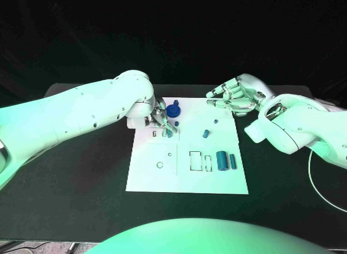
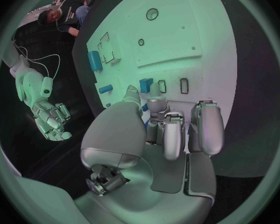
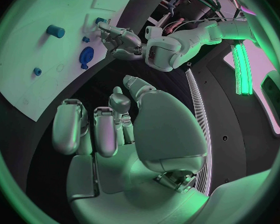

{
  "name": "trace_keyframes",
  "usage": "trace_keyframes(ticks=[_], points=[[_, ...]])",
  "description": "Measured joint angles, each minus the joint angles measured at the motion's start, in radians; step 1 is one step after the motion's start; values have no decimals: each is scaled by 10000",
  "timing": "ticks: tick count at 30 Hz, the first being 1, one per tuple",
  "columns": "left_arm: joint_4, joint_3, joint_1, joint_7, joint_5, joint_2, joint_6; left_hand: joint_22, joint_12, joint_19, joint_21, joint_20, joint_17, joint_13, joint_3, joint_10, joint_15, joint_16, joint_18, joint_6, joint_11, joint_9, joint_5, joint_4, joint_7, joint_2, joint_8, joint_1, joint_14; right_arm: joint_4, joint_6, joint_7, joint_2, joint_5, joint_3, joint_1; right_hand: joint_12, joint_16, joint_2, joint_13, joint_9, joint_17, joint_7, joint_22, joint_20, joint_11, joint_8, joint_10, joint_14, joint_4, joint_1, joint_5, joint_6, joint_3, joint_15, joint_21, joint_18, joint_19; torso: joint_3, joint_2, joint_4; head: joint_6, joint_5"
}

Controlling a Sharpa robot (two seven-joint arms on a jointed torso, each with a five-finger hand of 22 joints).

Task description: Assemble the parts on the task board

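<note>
**A:** Nearest on the task board (image 1: 147, 180), what lies there?

**B:** Two blue cylinders (image 1: 226, 160) side by side at its right, beside a rectangular outline; an oval slot (image 1: 160, 164) at the left.

**A:** And further up?

**B:** A small blue peg (image 1: 206, 133) mid-board, then the left hand (image 1: 160, 119) over the board's far left part, fingertips down by a small blue block (image 2: 145, 84). The left wrist view shows that block just past the fingertips; I cannot tell whether they pinch anything. A round blue knob (image 1: 173, 110) sits just beyond.

**A:** The right hand (image 1: 233, 95)?

**B:** Over the board's far right corner. Its own wrist view shows the fingers (image 3: 96, 134) loosely curled, apart, holding nothing.
</note>
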Motion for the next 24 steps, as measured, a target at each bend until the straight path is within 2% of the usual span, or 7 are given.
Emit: trace_keyframes(ticks=[10, 16, 21, 24], points=[[-84, -8, -8, -1, 0, 76, -3, -1, 0, 0, 0, 0, -1, 20, 44, 0, 0, 0, 1, 0, 0, 53, 0, -43, 0, 104, 0, 136, 0, 2, 55, -15, 6, 0, 0, 0, 0, 0, 0, 0, 0, -1, 0, 0, 0, 0, 0, 0, 0, 0, 0, 0, 0, 0, 0, 0, 0, 0, -3, 2, 5, 0, -21], [-111, -17, -10, -2, -1, 98, 61, -1, 0, 0, 0, 0, -2, 29, 70, 0, 0, 0, 1, -35, 0, 76, 0, -70, -35, 86, 0, 165, 0, -1, 91, -22, 11, 0, 0, 0, 0, 0, 0, 0, 0, -1, 0, 0, 0, 0, 0, 0, 0, 0, 0, -1, 0, 0, 0, 0, 0, 0, 2, 1, 14, 0, -27], [-116, -25, -16, -2, -1, 121, 117, 8, 0, 0, 0, 0, -2, 37, 99, 0, 0, 0, 1, -71, 0, 108, 0, -155, 0, 105, 40, 263, 0, -1, 117, -26, 16, 3, -1, 0, 0, 0, 2, 0, 0, -1, 0, 1, 0, 0, 0, 0, 0, 0, -2, -1, 0, 0, 0, 0, 0, 0, 2, 1, 14, 0, -28], [-118, -26, -17, -2, -1, 124, 139, 7, 0, 0, 0, 0, -3, 37, 233, 0, 0, 0, 1, -71, 0, 154, 0, -289, 0, 203, 41, 541, 0, -4, 134, -29, 18, 4, -1, 0, 0, 0, 44, 1, 0, -2, 0, 0, 0, 0, 0, 0, 0, 0, -43, -1, 0, 0, 0, 0, 0, 0, 1, 1, 13, 0, -20]])
